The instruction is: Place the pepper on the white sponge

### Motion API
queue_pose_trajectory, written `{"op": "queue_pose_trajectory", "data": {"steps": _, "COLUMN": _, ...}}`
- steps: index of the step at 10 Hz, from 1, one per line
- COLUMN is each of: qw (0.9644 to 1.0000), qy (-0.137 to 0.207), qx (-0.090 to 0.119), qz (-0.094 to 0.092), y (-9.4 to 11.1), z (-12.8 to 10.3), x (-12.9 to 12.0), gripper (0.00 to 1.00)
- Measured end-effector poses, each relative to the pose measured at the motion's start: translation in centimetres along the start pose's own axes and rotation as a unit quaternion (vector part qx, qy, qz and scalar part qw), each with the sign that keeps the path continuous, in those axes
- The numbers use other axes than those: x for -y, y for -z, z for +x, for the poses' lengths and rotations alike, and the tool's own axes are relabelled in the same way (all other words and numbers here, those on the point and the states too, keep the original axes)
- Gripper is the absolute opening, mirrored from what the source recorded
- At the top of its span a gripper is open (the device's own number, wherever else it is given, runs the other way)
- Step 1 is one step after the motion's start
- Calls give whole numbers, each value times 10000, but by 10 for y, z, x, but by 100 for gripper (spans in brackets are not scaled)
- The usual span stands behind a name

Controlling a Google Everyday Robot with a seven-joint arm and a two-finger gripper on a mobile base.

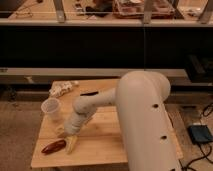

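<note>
The dark red, elongated pepper [54,146] lay unlifted in front of the clear plastic cup [51,107]. The gripper [71,144] hung there too, open and empty. The white crumpled sponge [62,88] waited behind the cup.

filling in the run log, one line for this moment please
gripper: low at near left corner of table, next to pepper | pepper: lying on table | white sponge: far left corner, pepper not on it
</note>
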Motion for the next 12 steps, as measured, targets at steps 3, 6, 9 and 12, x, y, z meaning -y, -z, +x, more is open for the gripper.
{"op": "queue_pose_trajectory", "data": {"steps": 3, "qw": 10000, "qy": 9, "qx": 18, "qz": -57, "y": -3, "z": 1, "x": 4, "gripper": 26}}
{"op": "queue_pose_trajectory", "data": {"steps": 6, "qw": 9999, "qy": 86, "qx": 50, "qz": 72, "y": 14, "z": -10, "x": 16, "gripper": 25}}
{"op": "queue_pose_trajectory", "data": {"steps": 9, "qw": 9995, "qy": 222, "qx": -38, "qz": 210, "y": 43, "z": -23, "x": 21, "gripper": 25}}
{"op": "queue_pose_trajectory", "data": {"steps": 12, "qw": 9995, "qy": 152, "qx": -74, "qz": 273, "y": 72, "z": -26, "x": 9, "gripper": 25}}
